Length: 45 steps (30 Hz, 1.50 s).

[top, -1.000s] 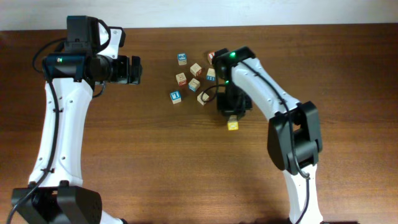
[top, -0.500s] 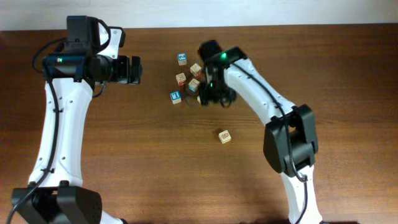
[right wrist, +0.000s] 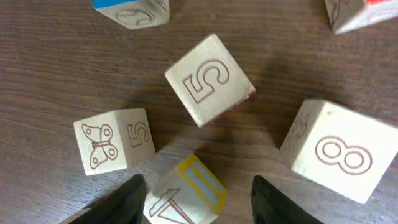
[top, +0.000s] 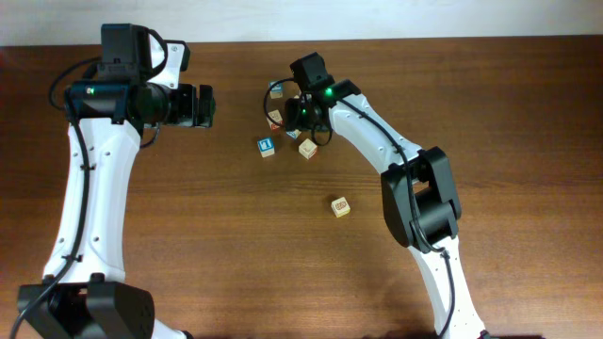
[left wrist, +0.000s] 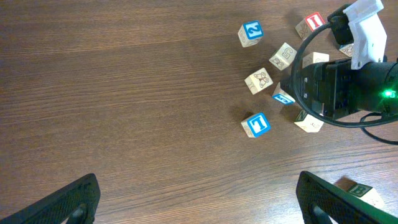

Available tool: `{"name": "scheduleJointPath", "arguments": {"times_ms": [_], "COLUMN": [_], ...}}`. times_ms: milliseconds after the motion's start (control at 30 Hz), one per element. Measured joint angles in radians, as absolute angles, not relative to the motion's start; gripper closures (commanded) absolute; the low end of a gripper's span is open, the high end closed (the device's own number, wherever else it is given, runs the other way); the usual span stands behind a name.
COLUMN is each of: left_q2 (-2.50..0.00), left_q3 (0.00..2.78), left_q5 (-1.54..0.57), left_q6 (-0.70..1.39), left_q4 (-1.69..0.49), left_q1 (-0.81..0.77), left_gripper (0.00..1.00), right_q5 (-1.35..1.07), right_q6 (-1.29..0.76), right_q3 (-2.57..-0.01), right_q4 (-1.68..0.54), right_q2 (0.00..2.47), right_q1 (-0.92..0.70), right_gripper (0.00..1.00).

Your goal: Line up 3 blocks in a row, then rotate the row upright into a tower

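My right gripper [right wrist: 200, 200] is low over the cluster, jaws apart, straddling a tilted pale cube with a yellow-framed face [right wrist: 186, 196]. That cube lies close to the left finger, and bare wood shows between it and the right finger. In the left wrist view only its blue corner [left wrist: 283, 98] shows under the right gripper [top: 300, 115]. A blue-and-white cube [top: 266, 146] lies on its own at the cluster's front left, and another [left wrist: 250, 32] lies at the back. A single pale cube [top: 341, 206] rests alone toward the front. My left gripper [left wrist: 202, 202] hangs open over bare wood.
Tan cubes crowd the right gripper: a "5" cube [right wrist: 210, 79], a butterfly cube [right wrist: 115, 140] and an "8" cube [right wrist: 339, 152]. A red-faced cube [left wrist: 311, 23] sits at the back. The wooden table [top: 188, 245] stretches to the front.
The right gripper let go of the yellow-faced cube, which now lies alone toward the front. It then swung back and left onto the cluster with its jaws apart. The left arm has not moved.
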State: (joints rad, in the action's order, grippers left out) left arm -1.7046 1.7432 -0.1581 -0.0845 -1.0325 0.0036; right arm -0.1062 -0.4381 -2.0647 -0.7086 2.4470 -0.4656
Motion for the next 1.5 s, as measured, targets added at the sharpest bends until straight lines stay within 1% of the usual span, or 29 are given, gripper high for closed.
{"name": "scheduleJointPath", "arguments": {"times_ms": [67,167,233,300,400,433,467,533,567,633,700,767,867,900,933,1000,1067,1100,1133,1167,1200,1233,1300,1333,1367,1433,1467,1500], "left_q2": [-1.705,-1.705,-1.705,-1.705,-1.705,-1.705,-1.705,-1.705,-1.705,-1.705,-1.705,-1.705,-1.705,-1.705,-1.705,-1.705,-1.705,-1.705,-1.705,-1.705,-1.706,-1.710,-1.765,-1.809,-1.899,-2.016,-2.087,-2.125], "left_q3": [1.744,1.744,1.744,1.743,1.744,1.744,1.745,1.745,1.745,1.746,1.746,1.746,1.746,1.746,1.746,1.746,1.746,1.746,1.746,1.747,1.747,1.747,1.751,1.752,1.752,1.753,1.752,1.752], "left_q5": [-0.158,-0.158,-0.158,-0.158,-0.158,-0.158,-0.158,-0.158,-0.157,-0.157,-0.146,-0.139,-0.138,-0.138,-0.138,-0.138,-0.138,-0.138,-0.139,-0.139,-0.138,-0.138,-0.134,-0.130,-0.123,-0.090,-0.062,-0.036], "left_q6": [-0.084,-0.084,-0.085,-0.084,-0.084,-0.084,-0.084,-0.084,-0.084,-0.084,-0.084,-0.085,-0.084,-0.084,-0.084,-0.084,-0.085,-0.084,-0.084,-0.080,-0.051,-0.029,0.075,0.123,0.188,0.274,0.325,0.358], "left_q4": [-1.032,-1.033,-1.032,-1.032,-1.033,-1.032,-1.032,-1.033,-1.034,-1.033,-1.033,-1.033,-1.033,-1.033,-1.033,-1.033,-1.033,-1.033,-1.035,-1.039,-1.055,-1.059,-1.075,-1.067,-1.032,-0.928,-0.885,-0.863], "left_q1": [0.004,0.004,0.004,0.004,0.004,0.004,0.004,0.004,0.004,0.004,0.004,0.004,0.004,0.004,0.004,0.004,0.004,0.004,0.004,0.003,-0.004,-0.014,-0.078,-0.112,-0.169,-0.231,-0.267,-0.290], "left_gripper": [0.01,0.01,0.01,0.01,0.01,0.01,0.01,0.01,0.01,0.01,0.01,0.01,0.01,0.01,0.01,0.01,0.01,0.01,0.02,0.05,0.21,0.26,0.28,0.28,0.27,0.24,0.25,0.28], "right_q5": [-0.106,-0.106,-0.098,-0.094,-0.094,-0.118,-0.139,-0.164,-0.168,-0.167,-0.157,-0.155,-0.156,-0.156,-0.156,-0.176,-0.221,-0.236,-0.249,-0.253,-0.258,-0.264,-0.271,-0.271,-0.271,-0.271,-0.271,-0.272], "right_q6": [-0.458,-0.475,-0.473,-0.463,-0.455,-0.440,-0.436,-0.422,-0.412,-0.395,-0.384,-0.381,-0.377,-0.377,-0.376,-0.344,-0.304,-0.296,-0.283,-0.280,-0.279,-0.279,-0.288,-0.289,-0.289,-0.289,-0.289,-0.289], "right_q3": [-2.065,-2.067,-2.072,-2.099,-2.307,-2.450,-2.535,-2.635,-2.619,-2.551,-2.413,-2.217,-2.072,-2.068,-2.068,-2.068,-2.082,-2.125,-2.279,-2.339,-2.529,-2.639,-2.873,-2.937,-2.947,-2.945,-2.945,-2.945], "right_q4": [-0.729,-0.748,-0.760,-0.795,-0.994,-1.163,-1.275,-1.510,-1.606,-1.683,-1.683,-1.641,-1.601,-1.592,-1.584,-1.574,-1.562,-1.580,-1.618,-1.636,-1.688,-1.686,-1.691,-1.692,-1.693,-1.691,-1.691,-1.692], "right_q2": [2.452,2.456,2.456,2.458,2.476,2.479,2.474,2.460,2.460,2.458,2.458,2.462,2.467,2.468,2.468,2.468,2.468,2.472,2.478,2.479,2.487,2.484,2.472,2.459,2.452,2.453,2.453,2.453], "right_q1": [-0.466,-0.466,-0.466,-0.465,-0.465,-0.464,-0.464,-0.465,-0.466,-0.470,-0.489,-0.521,-0.542,-0.542,-0.542,-0.542,-0.542,-0.539,-0.528,-0.518,-0.474,-0.430,-0.291,-0.209,-0.155,-0.127,-0.124,-0.124], "right_gripper": [0.66,0.70,0.76,0.77,0.76,0.76,0.75,0.75,0.75,0.75,0.75,0.75,0.75,0.74,0.65,0.53,0.45,0.44,0.44,0.44,0.44,0.44,0.43,0.43,0.43,0.42,0.42,0.42]}}
